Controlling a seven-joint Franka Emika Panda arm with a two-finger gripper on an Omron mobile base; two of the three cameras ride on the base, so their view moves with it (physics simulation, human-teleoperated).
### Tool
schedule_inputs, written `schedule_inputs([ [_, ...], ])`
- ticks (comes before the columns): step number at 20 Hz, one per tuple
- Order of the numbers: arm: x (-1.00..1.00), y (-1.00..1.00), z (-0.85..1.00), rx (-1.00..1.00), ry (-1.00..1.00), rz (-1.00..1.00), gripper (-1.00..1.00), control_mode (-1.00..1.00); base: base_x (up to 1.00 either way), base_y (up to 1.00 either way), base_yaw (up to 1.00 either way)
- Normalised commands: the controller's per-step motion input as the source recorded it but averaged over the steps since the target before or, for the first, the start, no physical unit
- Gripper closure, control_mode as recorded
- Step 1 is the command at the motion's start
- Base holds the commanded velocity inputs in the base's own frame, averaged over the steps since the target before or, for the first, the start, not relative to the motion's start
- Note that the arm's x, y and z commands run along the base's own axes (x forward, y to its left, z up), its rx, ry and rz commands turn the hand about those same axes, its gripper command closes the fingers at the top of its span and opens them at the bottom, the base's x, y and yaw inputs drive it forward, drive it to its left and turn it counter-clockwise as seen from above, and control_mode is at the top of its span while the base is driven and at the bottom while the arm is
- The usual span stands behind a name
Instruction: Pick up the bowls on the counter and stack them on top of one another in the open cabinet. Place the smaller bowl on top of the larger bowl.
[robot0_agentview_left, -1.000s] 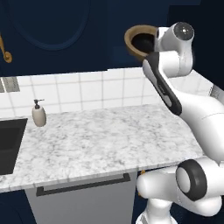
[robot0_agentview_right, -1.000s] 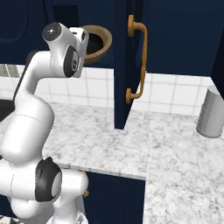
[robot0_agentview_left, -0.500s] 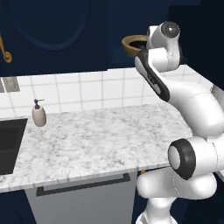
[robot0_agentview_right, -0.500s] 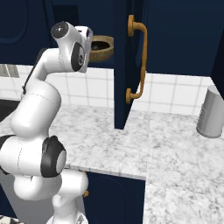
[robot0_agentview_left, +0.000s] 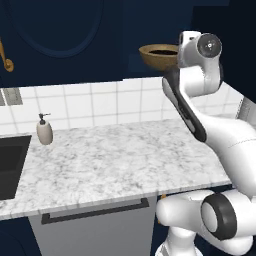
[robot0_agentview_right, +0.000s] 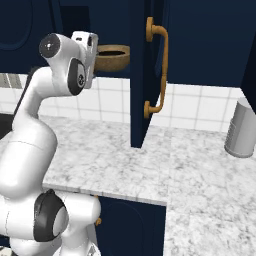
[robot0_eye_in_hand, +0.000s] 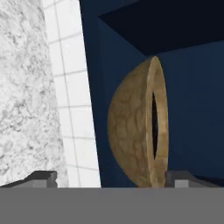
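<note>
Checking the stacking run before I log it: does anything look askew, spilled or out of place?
Nothing stands out. The wooden bowl sits upright in the open cabinet with the black bowl nested inside it. The soap dispenser and the grey canister stand upright on the counter.

larger bowl (robot0_agentview_left: 159, 56) half behind arm, black contents unclear
</note>
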Motion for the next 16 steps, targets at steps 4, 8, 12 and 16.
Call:
schedule_inputs([
  [4, -1.00, 0.00, -0.97, 0.00, -0.17, -0.06, -1.00, -1.00, 0.00, 0.00, 0.00],
  [8, -1.00, 0.01, -1.00, -0.06, -0.05, -0.06, -1.00, -1.00, 0.00, 0.00, 0.00],
  [12, -1.00, 0.45, -1.00, -0.30, -0.02, -0.13, -1.00, -1.00, 0.00, 0.00, 0.00],
  [16, -0.43, 0.04, -0.45, -0.03, 0.04, -0.05, -1.00, -1.00, 0.00, 0.00, 0.00],
])
